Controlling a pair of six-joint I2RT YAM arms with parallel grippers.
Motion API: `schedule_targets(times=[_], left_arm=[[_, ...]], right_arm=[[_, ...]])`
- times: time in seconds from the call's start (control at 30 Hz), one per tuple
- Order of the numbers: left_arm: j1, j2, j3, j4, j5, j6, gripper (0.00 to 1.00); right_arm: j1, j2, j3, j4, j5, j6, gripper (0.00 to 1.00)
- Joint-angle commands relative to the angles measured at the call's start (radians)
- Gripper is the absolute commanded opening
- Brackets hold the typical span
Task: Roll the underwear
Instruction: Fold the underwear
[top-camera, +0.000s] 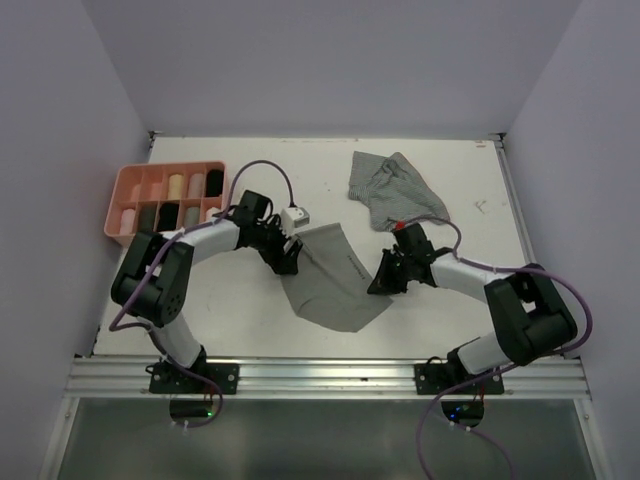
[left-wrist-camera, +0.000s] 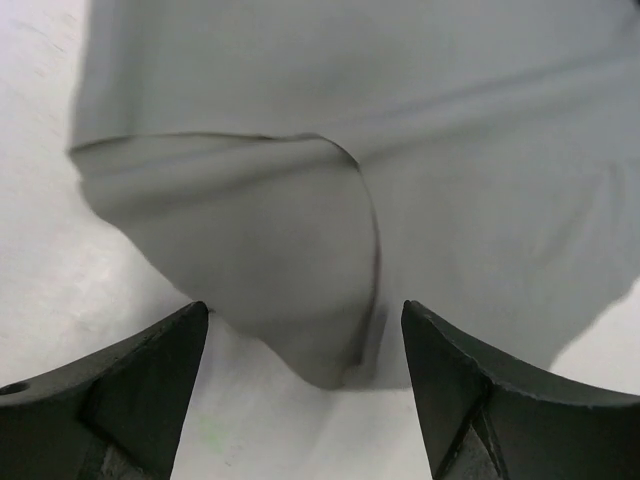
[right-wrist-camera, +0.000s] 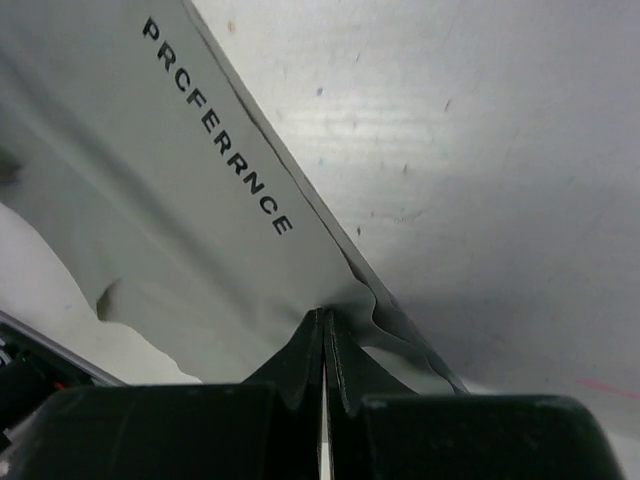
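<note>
The plain grey underwear (top-camera: 330, 285) is lying spread on the table (top-camera: 250, 320) between the two grippers, its lettered waistband (right-wrist-camera: 215, 130) pinched at the edge in the tightly closed jaws of the right gripper (right-wrist-camera: 323, 322). The left gripper (left-wrist-camera: 305, 320) is hovering with jaws wide apart, a folded corner of cloth (left-wrist-camera: 320, 350) just ahead between its fingers (left-wrist-camera: 130, 390). I'd say it should be closing squarely on that corner while the right is holding the band taut.

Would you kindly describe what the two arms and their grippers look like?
The left arm and right arm have black joint housings joined by white links, each trailed by a purple cable. The left gripper has dark wedge-shaped fingers; the right gripper is black as well.
</note>
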Motion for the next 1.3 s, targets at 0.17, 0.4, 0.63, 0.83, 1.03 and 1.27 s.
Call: schedule_targets(times=[0.17, 0.4, 0.63, 0.83, 1.03, 1.27], left_arm=[[0.017, 0.109, 0.193, -0.026, 0.003, 0.081, 0.87], [0.037, -0.041, 0.207, -0.125, 0.061, 0.175, 0.9], [0.03, -0.134, 0.011, -0.145, 0.112, 0.144, 0.85], [0.018, -0.094, -0.055, -0.112, 0.124, 0.099, 0.82], [0.018, 0.058, 0.014, -0.071, 0.023, 0.049, 0.82], [0.024, 0.173, 0.193, -0.086, 0.001, 0.101, 0.82]], right_arm=[[0.193, -0.096, -0.087, 0.112, -0.02, 0.193, 0.03], [0.223, -0.145, 0.1, 0.014, 0.09, 0.118, 0.19], [0.216, 0.137, 0.329, 0.053, 0.124, -0.021, 0.19], [0.203, 0.318, 0.445, 0.068, 0.135, -0.08, 0.18], [0.111, 0.305, 0.367, 0.057, 0.153, -0.075, 0.17], [0.097, 0.211, 0.258, 0.063, 0.081, -0.068, 0.18]])
